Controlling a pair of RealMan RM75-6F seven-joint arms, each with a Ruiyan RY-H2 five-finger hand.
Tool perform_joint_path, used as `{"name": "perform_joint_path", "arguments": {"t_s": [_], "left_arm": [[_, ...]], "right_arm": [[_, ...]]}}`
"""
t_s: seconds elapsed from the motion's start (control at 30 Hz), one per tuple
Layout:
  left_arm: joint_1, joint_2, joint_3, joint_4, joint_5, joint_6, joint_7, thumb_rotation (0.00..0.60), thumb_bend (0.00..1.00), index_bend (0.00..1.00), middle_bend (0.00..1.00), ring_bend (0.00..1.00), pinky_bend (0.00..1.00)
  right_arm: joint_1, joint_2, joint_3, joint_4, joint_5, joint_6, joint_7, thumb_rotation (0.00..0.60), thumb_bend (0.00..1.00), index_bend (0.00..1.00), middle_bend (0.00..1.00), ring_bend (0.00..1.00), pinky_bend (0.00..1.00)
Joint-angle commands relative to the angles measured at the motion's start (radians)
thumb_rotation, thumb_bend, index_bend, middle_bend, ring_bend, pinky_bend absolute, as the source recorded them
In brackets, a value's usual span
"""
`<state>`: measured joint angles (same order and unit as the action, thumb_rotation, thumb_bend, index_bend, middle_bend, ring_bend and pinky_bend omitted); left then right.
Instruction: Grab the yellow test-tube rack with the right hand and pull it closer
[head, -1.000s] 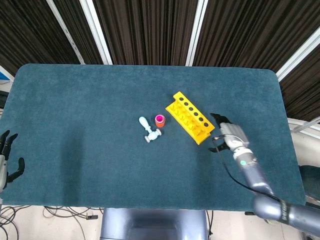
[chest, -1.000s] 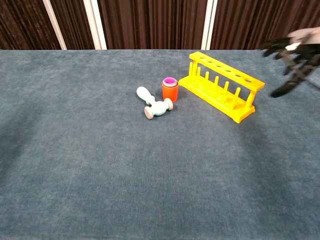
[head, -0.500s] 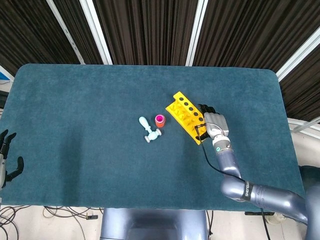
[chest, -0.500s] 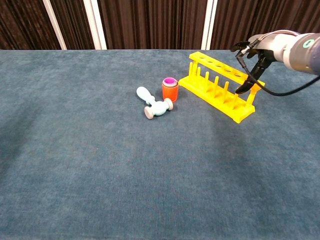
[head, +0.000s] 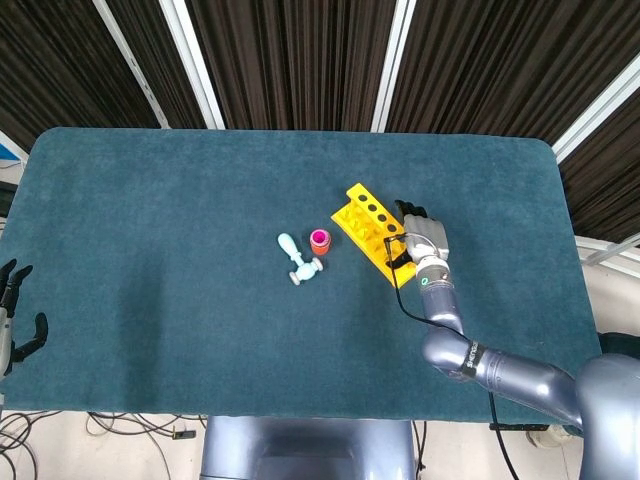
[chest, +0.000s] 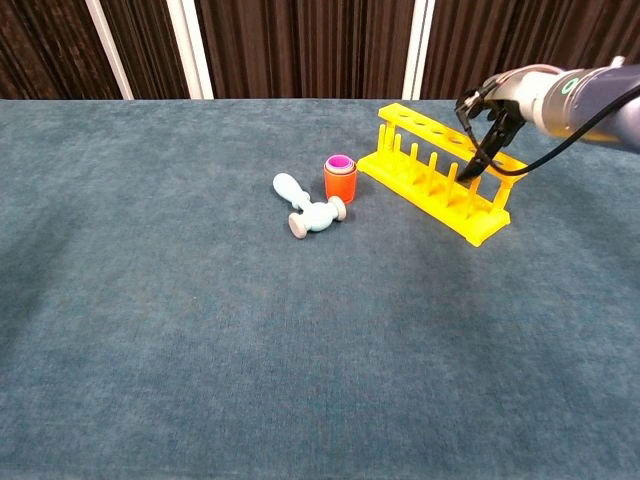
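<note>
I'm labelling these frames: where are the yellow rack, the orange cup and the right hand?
yellow rack (chest: 432, 170), chest view, on its top bar with the holes.
orange cup (chest: 340, 183), chest view, on its side wall.
right hand (head: 422, 237), head view, on the back of the hand.

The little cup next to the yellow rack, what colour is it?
The cup is orange with a pink-purple top, clearest in the chest view.

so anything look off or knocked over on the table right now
Only the pale blue toy hammer, lying on its side beside the orange cup. The yellow test-tube rack stands upright with the right hand at its near end; nothing is spilled or damaged.
</note>
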<state>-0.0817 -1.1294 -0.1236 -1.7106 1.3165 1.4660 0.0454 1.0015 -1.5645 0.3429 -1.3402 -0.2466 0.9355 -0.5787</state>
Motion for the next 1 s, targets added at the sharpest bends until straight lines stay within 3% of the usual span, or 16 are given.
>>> {"name": "perform_joint_path", "arguments": {"t_s": [0.03,0.17,0.27,0.4,0.67,0.83,1.0], "left_arm": [[0.0,-0.001,0.002,-0.001,0.001,0.0,0.003,0.6,0.51,0.1,0.0,0.0,0.0],[0.002,0.0,-0.002,-0.002,-0.005,0.004,0.001,0.6,0.51,0.1,0.0,0.0,0.0],[0.002,0.0,-0.005,-0.005,-0.013,0.002,-0.001,0.6,0.51,0.1,0.0,0.0,0.0],[0.001,0.001,-0.005,-0.009,-0.016,0.0,0.001,0.6,0.51,0.1,0.0,0.0,0.0],[0.002,0.005,-0.007,-0.014,-0.025,-0.005,-0.008,0.6,0.51,0.1,0.0,0.0,0.0],[0.002,0.006,-0.007,-0.015,-0.028,-0.006,-0.01,0.6,0.51,0.1,0.0,0.0,0.0],[0.002,0.009,-0.009,-0.02,-0.033,-0.008,-0.011,0.6,0.51,0.1,0.0,0.0,0.0]], "right_arm": [[0.008,-0.024,-0.001,0.035,0.011,-0.014,-0.001,0.6,0.03,0.05,0.11,0.09,0.24],[0.012,-0.053,-0.007,0.078,0.018,-0.03,-0.001,0.6,0.04,0.08,0.13,0.13,0.24],[0.012,-0.07,-0.012,0.105,0.015,-0.037,0.0,0.6,0.04,0.16,0.22,0.22,0.25],[0.004,-0.103,0.0,0.143,-0.022,-0.031,0.043,0.6,0.07,0.28,0.35,0.36,0.35],[-0.02,-0.141,0.011,0.175,-0.097,-0.015,0.107,0.6,0.22,0.41,0.47,0.53,0.53],[-0.047,-0.138,0.012,0.154,-0.153,-0.002,0.149,0.6,0.28,0.46,0.51,0.58,0.58],[-0.102,-0.068,0.033,0.043,-0.208,0.003,0.221,0.6,0.29,0.48,0.52,0.58,0.59]]}}
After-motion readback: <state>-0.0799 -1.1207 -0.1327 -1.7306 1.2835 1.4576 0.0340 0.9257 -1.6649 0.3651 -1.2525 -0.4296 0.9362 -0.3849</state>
